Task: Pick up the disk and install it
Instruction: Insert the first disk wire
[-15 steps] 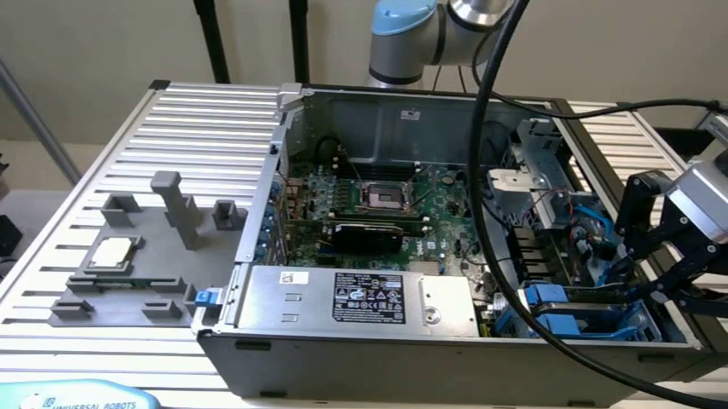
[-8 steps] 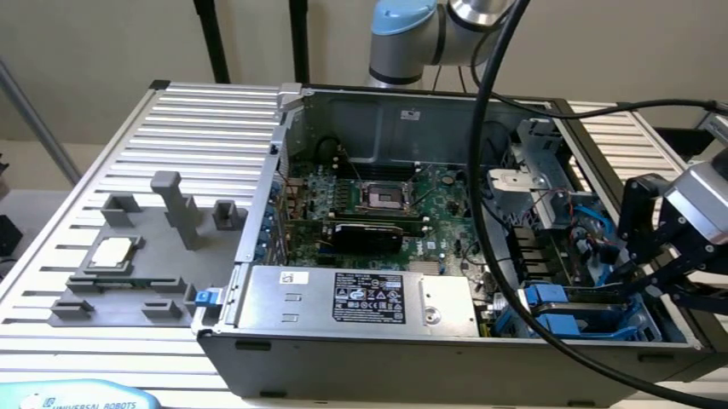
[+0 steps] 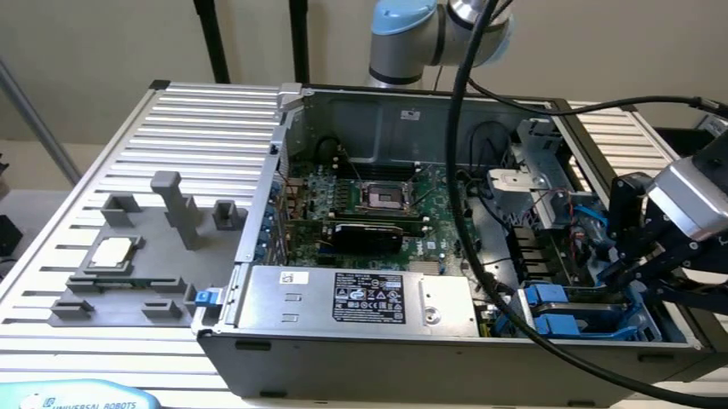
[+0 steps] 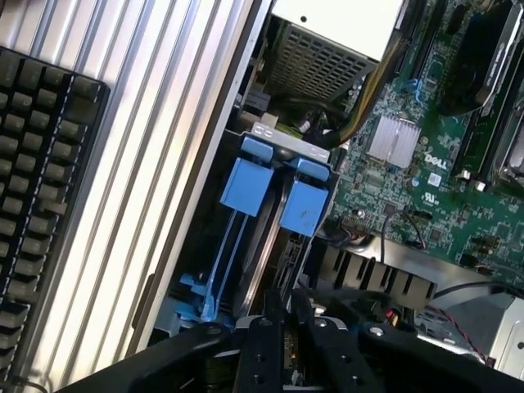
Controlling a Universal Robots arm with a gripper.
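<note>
You're looking at a robotics lab bench: ribbed aluminium profile tabletop point(image 3: 136, 136), opened grey steel desktop computer case point(image 3: 376, 315) with green motherboard point(image 3: 376, 204) exposed, grey 3D-printed parts fixture point(image 3: 136, 256), black mechanical keyboard point(image 4: 37, 205), and pale blue-capped robot arm joint point(image 3: 404, 38) behind.

We see the gripper point(image 3: 637, 264) hemmed in at the drive bay point(image 3: 592, 315) on the exterior view's right, with blue carrier tabs point(image 4: 274, 190) just below and the case wall point(image 4: 205, 188) alongside. Black cables point(image 3: 466, 170) cross the open motherboard point(image 3: 376, 204). The ribbed table point(image 3: 170, 136) beyond the grey fixture point(image 3: 148, 247) lies unobstructed.
</note>
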